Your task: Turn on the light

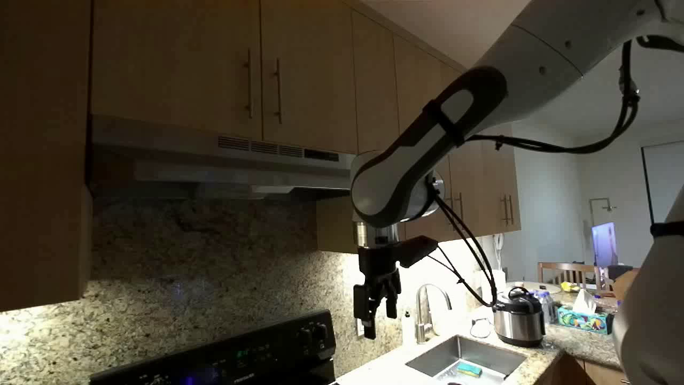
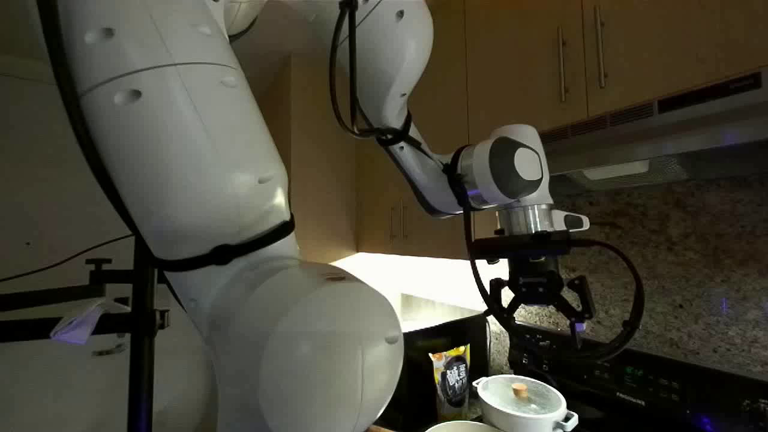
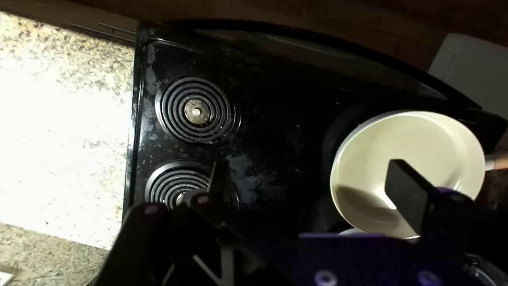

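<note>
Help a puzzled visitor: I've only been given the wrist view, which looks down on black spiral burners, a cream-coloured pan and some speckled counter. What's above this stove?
Observer: A range hood, right beneath wooden cabinets.
Visitor: Ooh, does that have a lamp, and is it shining?
Observer: In an exterior view there's a pale panel on the hood's underside, perhaps the lamp cover; it looks dull, so I'd guess it's off.

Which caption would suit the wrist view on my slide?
Open black gripper above a black stovetop with coil burners and a round cream pan.
</note>
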Robot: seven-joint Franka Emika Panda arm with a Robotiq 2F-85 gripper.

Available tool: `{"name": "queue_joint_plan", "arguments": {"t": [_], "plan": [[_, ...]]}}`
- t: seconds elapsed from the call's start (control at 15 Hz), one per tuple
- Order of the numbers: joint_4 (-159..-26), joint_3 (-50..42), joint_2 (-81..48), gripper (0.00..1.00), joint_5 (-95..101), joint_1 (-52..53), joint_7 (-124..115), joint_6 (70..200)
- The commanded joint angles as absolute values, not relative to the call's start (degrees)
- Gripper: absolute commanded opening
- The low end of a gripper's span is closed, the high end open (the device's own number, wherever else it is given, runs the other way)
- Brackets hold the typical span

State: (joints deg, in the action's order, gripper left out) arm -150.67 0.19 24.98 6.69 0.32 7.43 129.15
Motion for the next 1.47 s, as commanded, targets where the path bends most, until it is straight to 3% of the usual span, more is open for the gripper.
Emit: {"name": "queue_joint_plan", "arguments": {"t": [0.0,0.67,1.4], "plan": [[-150.6,0.0,25.0,1.00,6.8,0.5,7.3,129.0],[-150.6,0.0,25.0,1.00,6.8,0.5,7.3,129.0],[-139.9,8.3,24.2,1.00,16.2,-3.1,-12.9,131.4]]}}
